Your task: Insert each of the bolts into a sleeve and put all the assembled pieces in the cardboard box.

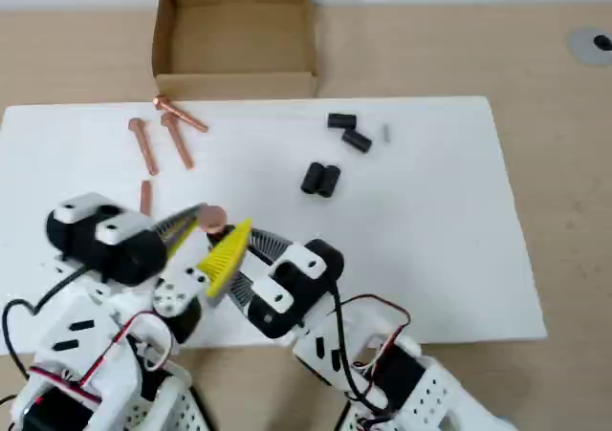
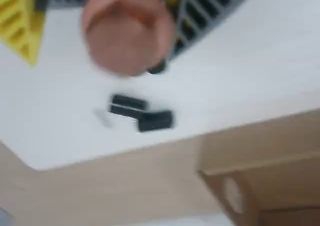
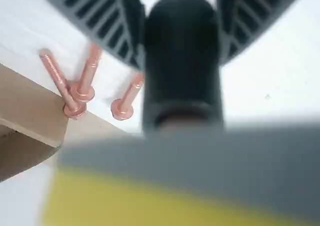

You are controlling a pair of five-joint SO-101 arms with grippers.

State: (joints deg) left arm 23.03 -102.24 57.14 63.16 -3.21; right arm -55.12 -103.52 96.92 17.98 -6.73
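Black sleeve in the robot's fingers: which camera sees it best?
The right wrist view. There the black sleeve sits big in the middle, clamped in the right gripper. In the high view it is only a dark speck beside the copper bolt. The left wrist view has a dark sliver under the bolt's head, probably it.

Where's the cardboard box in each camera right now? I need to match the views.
High view: cardboard box at the top, just behind the white board.
Left wrist view: box beyond the board's edge, past two loose sleeves.
Right wrist view: its corner beside three loose bolts.
Shared landmark: the white board.
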